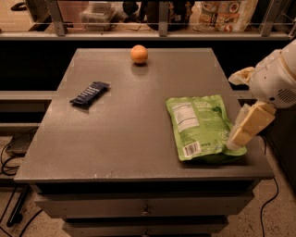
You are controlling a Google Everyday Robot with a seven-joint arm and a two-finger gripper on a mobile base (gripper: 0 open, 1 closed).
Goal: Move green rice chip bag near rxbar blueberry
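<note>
The green rice chip bag lies flat on the right side of the grey table, label side up with its barcode toward the front. The rxbar blueberry, a slim dark navy bar, lies on the left side of the table, far from the bag. My gripper comes in from the right, with its cream fingers angled down over the bag's right front edge.
An orange sits at the back middle of the table. A rail and shelf with packaged goods run behind the table. Drawers are below the front edge. Cables lie on the floor at left.
</note>
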